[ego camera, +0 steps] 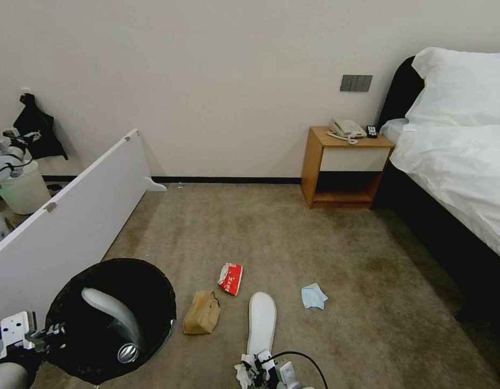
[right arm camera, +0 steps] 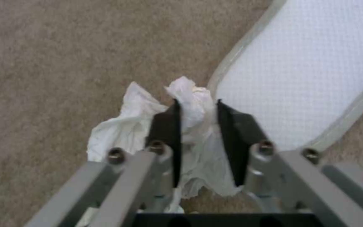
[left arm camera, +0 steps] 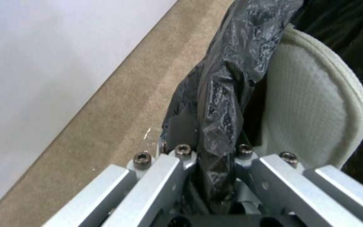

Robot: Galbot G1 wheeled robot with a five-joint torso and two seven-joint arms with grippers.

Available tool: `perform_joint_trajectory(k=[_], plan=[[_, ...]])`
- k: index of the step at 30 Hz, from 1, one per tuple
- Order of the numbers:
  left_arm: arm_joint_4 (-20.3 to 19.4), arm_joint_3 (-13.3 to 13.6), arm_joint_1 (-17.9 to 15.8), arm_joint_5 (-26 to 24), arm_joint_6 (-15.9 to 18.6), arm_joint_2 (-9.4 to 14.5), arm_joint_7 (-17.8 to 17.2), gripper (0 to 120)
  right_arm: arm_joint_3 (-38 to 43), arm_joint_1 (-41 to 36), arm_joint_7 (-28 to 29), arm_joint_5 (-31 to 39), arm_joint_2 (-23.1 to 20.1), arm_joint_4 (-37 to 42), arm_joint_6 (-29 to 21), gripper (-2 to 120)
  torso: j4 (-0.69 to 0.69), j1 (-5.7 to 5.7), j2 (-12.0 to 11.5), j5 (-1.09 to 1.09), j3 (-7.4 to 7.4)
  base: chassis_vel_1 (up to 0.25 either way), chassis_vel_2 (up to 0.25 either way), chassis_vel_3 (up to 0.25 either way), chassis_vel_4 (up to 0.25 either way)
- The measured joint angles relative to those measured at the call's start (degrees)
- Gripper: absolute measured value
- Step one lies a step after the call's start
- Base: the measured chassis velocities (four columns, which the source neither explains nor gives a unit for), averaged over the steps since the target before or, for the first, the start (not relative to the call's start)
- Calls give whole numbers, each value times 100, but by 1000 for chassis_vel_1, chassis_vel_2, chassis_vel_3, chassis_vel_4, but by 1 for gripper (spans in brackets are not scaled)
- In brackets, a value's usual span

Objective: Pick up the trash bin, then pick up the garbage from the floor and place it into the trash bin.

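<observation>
Right hand pinches white tissue on beige carpet; left hand grips trash bin.

A hotel-style bedroom is indicated. A bed with white linen and a dark headboard is placed against a plain wall. A wooden nightstand carrying a corded telephone is positioned beside it, beneath a wall switch panel. The floor is carpeted throughout.
</observation>
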Motion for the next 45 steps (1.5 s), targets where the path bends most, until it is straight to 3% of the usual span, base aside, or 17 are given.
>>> perform_joint_trajectory(k=[5, 18, 26, 30, 31, 36, 38, 45], plan=[[16, 7, -23, -2, 0, 0, -2, 2, -26, 12, 34, -4, -63, 185, -7, 0, 0, 0, 0, 0, 0, 0, 0, 0, 0], [72, 41, -48, -11, 0, 54, -2, 2, 362, -89, 89, 121, -387, 1124, 128, 0, 0, 0, 0, 0, 0, 0, 0, 0, 0], [130, 61, -38, -40, 0, 152, -2, 2, 877, 62, -428, 771, -537, 2274, 1092, 0, -1, 0, 0, 0, 0, 0, 0, 0, 0], [166, 102, -42, -35, 0, 178, -3, 2, 743, 606, -832, 1301, -592, 2971, 1544, 0, 2, 0, 0, -1, -1, 0, 0, 0, 0], [167, 119, -43, -28, 0, 178, -8, 2, 569, 878, -1019, 1521, -637, 3154, 1630, 0, -4, 0, 0, 0, 0, 0, 0, 0, 0], [166, 132, -25, -20, 0, 177, -9, 2, 28, 1735, -1295, 2076, -715, 3445, 1758, 0, 0, 0, 0, -1, 0, 0, 0, 0, 0], [166, 132, -12, -10, 0, 185, -12, 2, -439, 2409, -1503, 2514, -657, 3500, 1816, 0, 2, 0, 0, -2, 0, 0, 0, 0, 0], [180, 125, -6, 2, 0, 238, -13, 2, -1575, 3561, -1332, 3360, -238, 3526, 1687, 0, 1, 0, 0, -2, 0, 0, 0, 0, 0]])
